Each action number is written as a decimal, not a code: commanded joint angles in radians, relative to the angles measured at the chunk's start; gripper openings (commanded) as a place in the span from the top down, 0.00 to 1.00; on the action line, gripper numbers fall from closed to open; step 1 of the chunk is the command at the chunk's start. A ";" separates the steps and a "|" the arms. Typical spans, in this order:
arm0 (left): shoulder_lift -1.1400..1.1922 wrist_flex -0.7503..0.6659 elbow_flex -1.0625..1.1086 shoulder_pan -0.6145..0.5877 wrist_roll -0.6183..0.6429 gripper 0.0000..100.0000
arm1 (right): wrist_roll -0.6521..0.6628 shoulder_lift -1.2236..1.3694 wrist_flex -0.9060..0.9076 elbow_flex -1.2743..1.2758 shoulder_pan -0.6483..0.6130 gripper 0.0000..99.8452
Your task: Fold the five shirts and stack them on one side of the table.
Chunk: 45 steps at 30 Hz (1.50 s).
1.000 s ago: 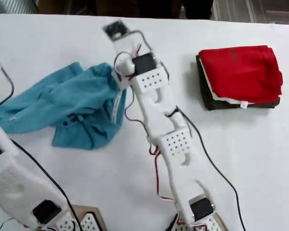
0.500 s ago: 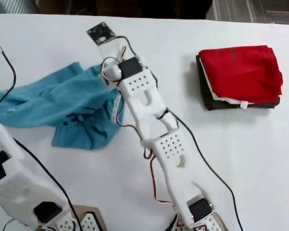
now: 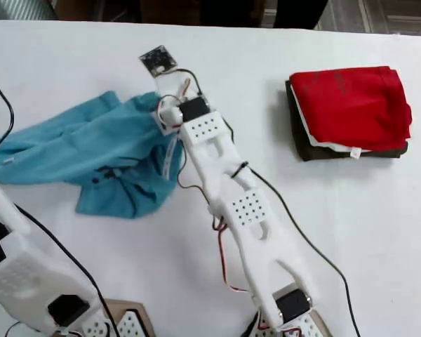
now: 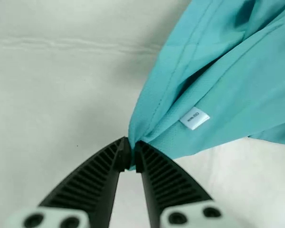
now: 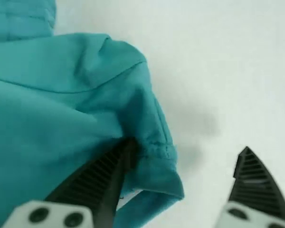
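the white table [image 3: 379, 239] carries a crumpled teal shirt [image 3: 91, 151] on the left arm's side, lying loose and unfolded. the right arm [image 3: 231, 196] stretches diagonally across the middle to the shirt's far right corner. well apart, on the right arm's side, sits a folded stack [image 3: 307, 152], with a red shirt [image 3: 351, 102] on top of a dark one. the left gripper [image 4: 132, 143] is pinched tight on a corner of the teal shirt. the right gripper [image 5: 187, 147] is spread wide, one finger [image 5: 104, 175] touching a hemmed fold of the teal fabric.
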 commanded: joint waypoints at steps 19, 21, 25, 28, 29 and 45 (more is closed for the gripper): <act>-0.057 0.015 -0.036 -0.008 -0.003 0.97 | 0.245 -0.208 0.397 -0.198 0.010 0.98; -0.061 0.015 -0.038 -0.003 -0.002 0.97 | 0.245 -0.259 0.437 -0.203 0.018 0.98; -0.064 0.015 -0.045 0.012 0.002 0.97 | 0.245 -0.386 0.512 -0.203 0.024 0.98; -0.066 0.018 -0.042 0.017 0.005 0.97 | 0.245 -0.503 0.512 -0.201 0.031 0.98; -0.068 0.018 -0.041 0.017 0.008 0.97 | 0.245 -0.538 0.513 -0.199 0.031 0.98; -0.319 0.017 0.409 0.115 -0.054 0.97 | 0.166 -1.592 0.496 1.083 0.059 0.98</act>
